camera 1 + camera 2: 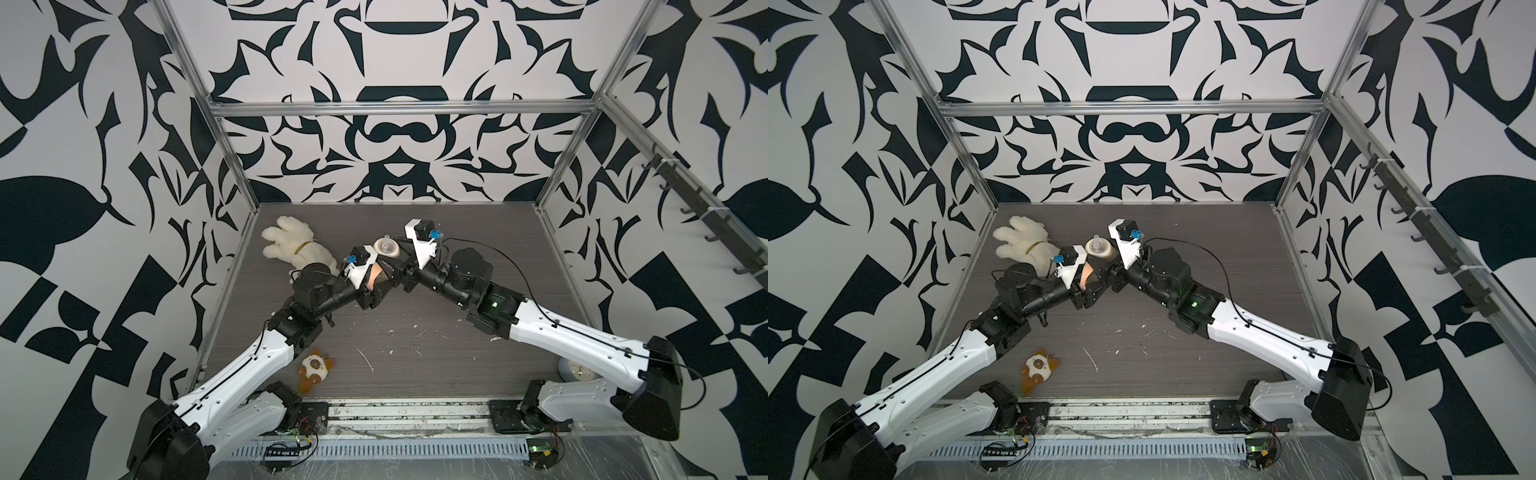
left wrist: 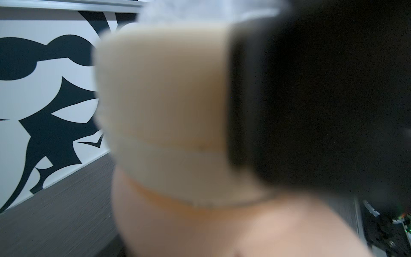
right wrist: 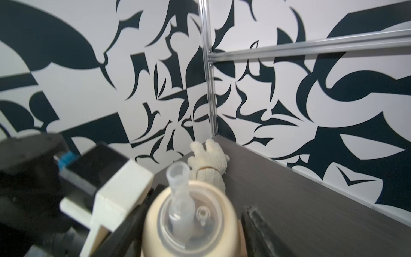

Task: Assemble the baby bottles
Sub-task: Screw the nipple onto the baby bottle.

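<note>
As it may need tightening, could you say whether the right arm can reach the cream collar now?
Probably yes: the cream collar sits between the right gripper's open fingers, nothing in between, while the left gripper holds the bottle.

Black-and-white patterned walls [image 1: 395, 62], aluminium frame rails [image 1: 399, 109], dark wood-grain tabletop [image 1: 436, 365] with white flecks.

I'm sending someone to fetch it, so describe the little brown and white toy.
On the dark table, look near the front edge, beside the left arm's white forearm. The toy lies there alone: small, brown and white, unlike the bigger all-cream fluffy toy in the far left corner.
</note>
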Controlling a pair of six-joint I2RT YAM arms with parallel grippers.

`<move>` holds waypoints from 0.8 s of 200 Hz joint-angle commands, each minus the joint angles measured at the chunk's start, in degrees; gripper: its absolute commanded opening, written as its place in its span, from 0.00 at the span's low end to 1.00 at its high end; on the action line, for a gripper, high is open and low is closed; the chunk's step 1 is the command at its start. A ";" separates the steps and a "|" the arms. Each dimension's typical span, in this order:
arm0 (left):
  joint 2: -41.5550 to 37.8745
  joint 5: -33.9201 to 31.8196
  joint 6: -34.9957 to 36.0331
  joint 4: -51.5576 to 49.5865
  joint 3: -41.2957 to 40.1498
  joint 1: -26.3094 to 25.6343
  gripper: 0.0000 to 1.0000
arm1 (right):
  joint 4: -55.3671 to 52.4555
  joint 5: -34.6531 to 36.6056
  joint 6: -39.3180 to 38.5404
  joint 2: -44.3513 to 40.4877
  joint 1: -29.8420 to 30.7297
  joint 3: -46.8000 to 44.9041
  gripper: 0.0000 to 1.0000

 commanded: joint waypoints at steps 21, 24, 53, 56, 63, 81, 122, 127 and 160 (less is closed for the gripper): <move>1.14 6.92 -0.68 5.48 1.61 1.53 0.00 | -10.34 -10.51 -11.00 -7.75 1.56 -1.17 1.00; 1.14 7.29 -0.70 5.35 1.62 1.62 0.00 | -10.95 -10.38 -11.52 -8.36 1.55 -1.25 1.00; 0.21 12.56 -0.86 3.52 1.97 2.37 0.00 | -17.61 -11.29 -14.56 -12.38 -0.62 -0.50 1.00; -0.02 13.46 -0.95 3.35 2.02 2.45 0.00 | -18.09 -12.03 -14.72 -12.63 -1.14 -0.36 1.00; -0.40 15.18 -1.09 2.63 2.18 2.55 0.00 | -19.36 -14.55 -14.81 -13.08 -2.80 -0.02 0.99; -1.30 20.10 -1.02 -0.31 3.28 2.63 0.00 | -22.27 -25.37 -14.30 -13.18 -8.98 1.74 0.97; -1.52 29.72 -2.54 -2.31 4.95 2.58 0.00 | -24.41 -45.23 -15.72 -9.50 -17.49 6.74 0.94; -1.29 30.75 -2.46 -2.84 5.32 2.57 0.00 | -24.22 -46.80 -16.06 -9.24 -17.66 7.24 0.94; -0.22 33.22 -2.46 -3.62 6.19 2.56 0.00 | -24.53 -58.30 -17.64 -7.34 -17.87 10.24 0.89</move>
